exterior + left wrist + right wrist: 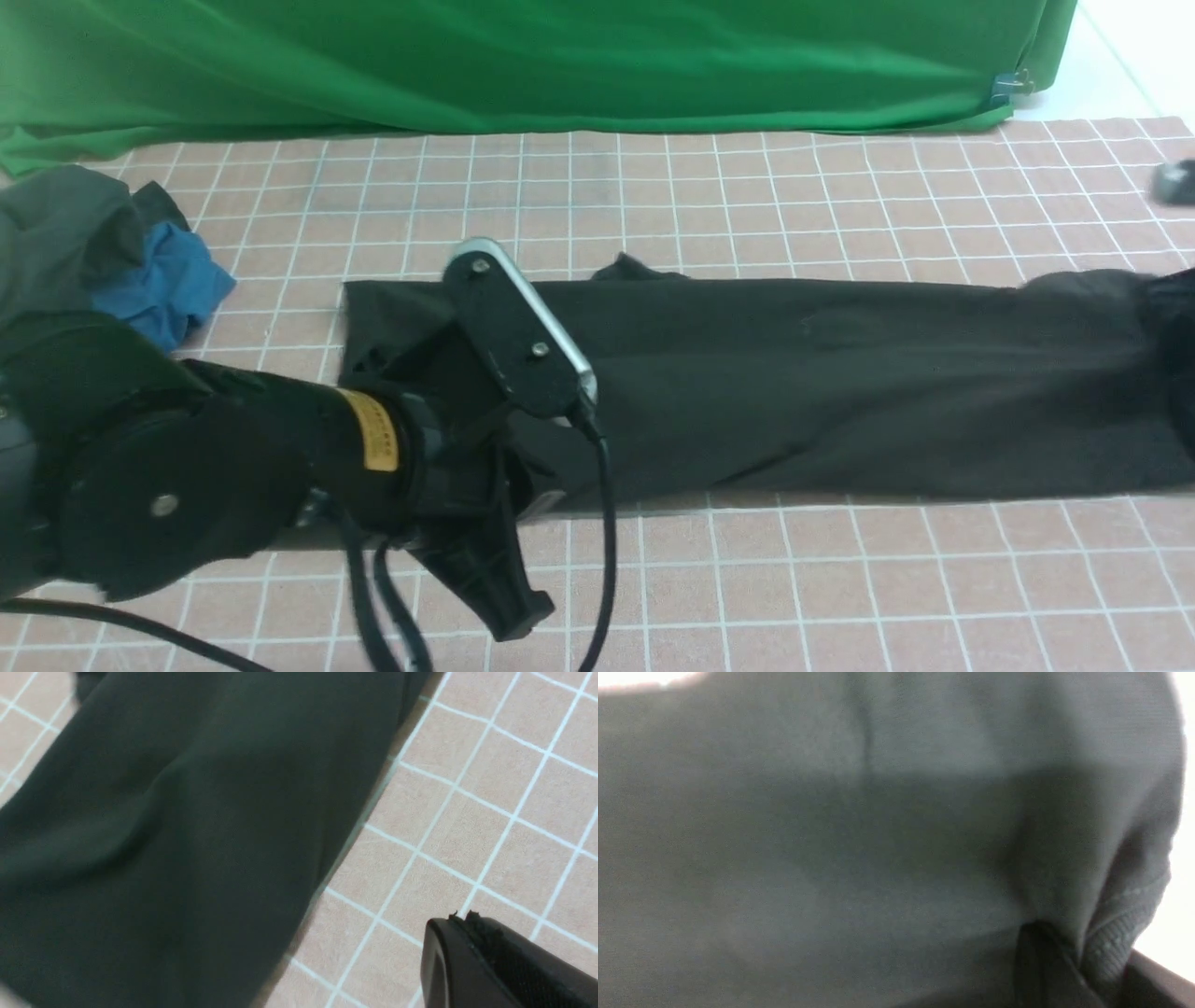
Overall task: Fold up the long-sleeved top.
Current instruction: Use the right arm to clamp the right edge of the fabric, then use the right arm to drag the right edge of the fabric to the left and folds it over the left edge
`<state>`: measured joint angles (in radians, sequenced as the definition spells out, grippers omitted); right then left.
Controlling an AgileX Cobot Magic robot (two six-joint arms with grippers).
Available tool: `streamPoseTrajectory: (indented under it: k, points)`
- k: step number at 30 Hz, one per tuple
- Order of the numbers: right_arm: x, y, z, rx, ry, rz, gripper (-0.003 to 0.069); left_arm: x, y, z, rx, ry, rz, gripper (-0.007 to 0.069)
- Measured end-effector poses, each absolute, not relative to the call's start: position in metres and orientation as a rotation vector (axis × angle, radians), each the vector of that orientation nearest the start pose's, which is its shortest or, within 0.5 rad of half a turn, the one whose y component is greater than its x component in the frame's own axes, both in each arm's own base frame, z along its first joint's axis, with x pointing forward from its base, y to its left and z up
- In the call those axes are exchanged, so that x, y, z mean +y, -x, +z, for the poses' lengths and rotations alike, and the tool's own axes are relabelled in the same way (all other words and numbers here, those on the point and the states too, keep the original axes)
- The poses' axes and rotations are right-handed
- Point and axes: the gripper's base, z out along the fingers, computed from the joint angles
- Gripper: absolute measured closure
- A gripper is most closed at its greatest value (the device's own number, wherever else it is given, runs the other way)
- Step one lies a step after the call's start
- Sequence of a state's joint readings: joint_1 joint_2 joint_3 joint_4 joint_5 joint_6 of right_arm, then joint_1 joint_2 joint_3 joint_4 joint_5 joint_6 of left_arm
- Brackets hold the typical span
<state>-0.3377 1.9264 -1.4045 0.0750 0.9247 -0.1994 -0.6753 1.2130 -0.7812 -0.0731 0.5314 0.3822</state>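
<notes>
Front view shows the long-sleeved top (pixel 840 392) lying as a long, narrow black band across the middle of the checked cloth (pixel 840 579), running from near the left arm to the cloth's right edge, where it is cut off by the picture. Judging by that shape, the sides or sleeves are already turned in, and the step in hand looks like taking the right end to bring it over toward the left. The right gripper (pixel 1069 961) appears only partly at the front view's right edge; in its wrist view its fingers seem pressed together on a bunched, stitched hem of the top; the fabric fills the picture and is blurred, so the grip is likely but not certain. The left gripper (pixel 472 952) hangs over bare cloth just beside the top's near edge, with its jaws pressed together and nothing between them. Next, the right end would need lifting clear and carrying leftward, probably with the left gripper holding the other end down. Hidden are most of the right arm, the top's far right end, and part of its left end behind the left arm (pixel 308 467). A grey and blue heap (pixel 121 252) sits at the far left corner.
</notes>
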Motion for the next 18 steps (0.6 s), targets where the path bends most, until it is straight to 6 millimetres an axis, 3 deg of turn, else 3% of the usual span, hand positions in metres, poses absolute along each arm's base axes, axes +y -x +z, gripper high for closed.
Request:
streamPoseTrajectory:
  k: [5, 8, 10, 14, 18]
  points:
    - [-0.164, -0.329, 0.269, 2.741, -0.476, -0.136, 0.0568, -0.140, -0.172, 0.285, 2.115, -1.168, -0.182, 0.0606]
    - [-0.164, -0.314, 0.290, 2.709, -0.506, -0.138, 0.0568, -0.133, -0.168, 0.292, 2.091, -1.163, -0.143, 0.0606]
    - [-0.157, -0.312, 0.298, 2.700, -0.505, -0.108, 0.0568, -0.129, -0.167, 0.294, 2.087, -1.160, -0.115, 0.0606]
    - [-0.123, -0.310, 0.323, 2.627, -0.446, 0.071, 0.0568, -0.115, -0.170, 0.298, 2.128, -1.078, -0.060, 0.0606]
    - [-0.071, -0.310, 0.348, 2.545, -0.329, 0.362, 0.0568, -0.104, -0.173, 0.300, 2.165, -0.990, -0.043, 0.0606]
